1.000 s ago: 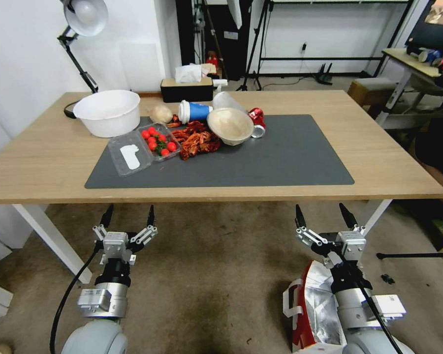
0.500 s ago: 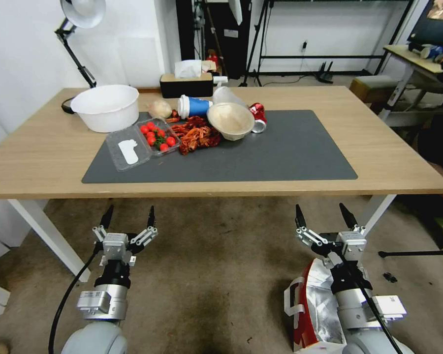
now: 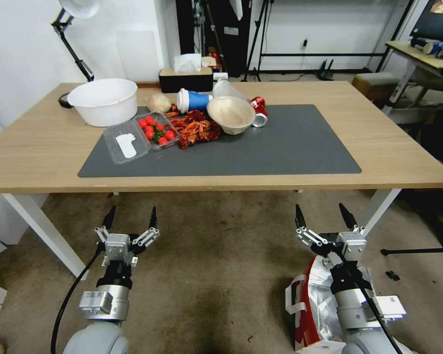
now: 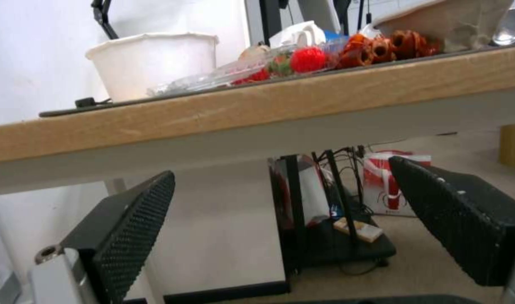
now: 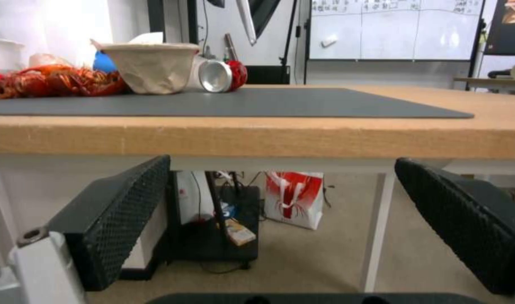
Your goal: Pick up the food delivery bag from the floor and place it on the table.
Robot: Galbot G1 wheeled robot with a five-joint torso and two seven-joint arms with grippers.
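Note:
The food delivery bag (image 3: 314, 301), white with red edges and a silver foil lining, lies on the floor (image 3: 216, 275) at the lower right of the head view. My right arm partly covers it. My right gripper (image 3: 319, 207) hangs open just above and beyond the bag, holding nothing. My left gripper (image 3: 133, 210) is open over bare floor to the left. The table (image 3: 389, 142), light wood with a dark grey mat (image 3: 290, 147), stands ahead. Both wrist views look at its front edge (image 4: 302, 101) (image 5: 325, 135) between open fingers (image 4: 128, 228) (image 5: 116, 219).
A white tub stands left of the mat, which holds a tomato tray (image 3: 155, 132), crayfish (image 3: 197, 130), a paper bowl (image 3: 230, 114), a blue cup (image 3: 194, 100) and a can (image 3: 258, 109). White table legs (image 3: 39, 228) (image 3: 381, 209) flank the floor space. A red-and-white paper bag (image 5: 294, 196) stands beyond the table.
The whole head view has shifted, so the table sits higher in the picture. Both arms keep the same pose with open fingers, and the bag lies where it was.

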